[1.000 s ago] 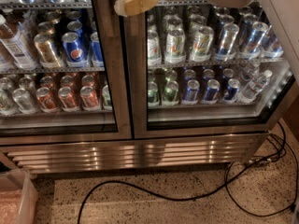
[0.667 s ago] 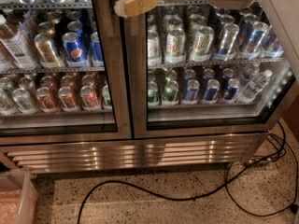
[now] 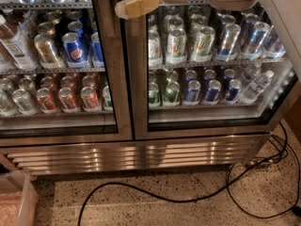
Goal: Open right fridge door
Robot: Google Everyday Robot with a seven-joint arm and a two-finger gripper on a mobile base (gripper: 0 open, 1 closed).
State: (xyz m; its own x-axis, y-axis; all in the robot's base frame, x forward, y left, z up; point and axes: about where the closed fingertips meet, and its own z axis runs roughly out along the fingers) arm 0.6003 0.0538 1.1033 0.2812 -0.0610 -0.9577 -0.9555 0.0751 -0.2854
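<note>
Steel-framed right door was shut, same as a second ago. The end effector hadn't budged either, parked at the door's top inner edge; couldn't tell if it was open or gripping anything, so no pull had started imo

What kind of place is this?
Probably a shop or break room: a glass-door fridge full of cans, on a speckled floor. The tool is up top, at the right door.
</note>
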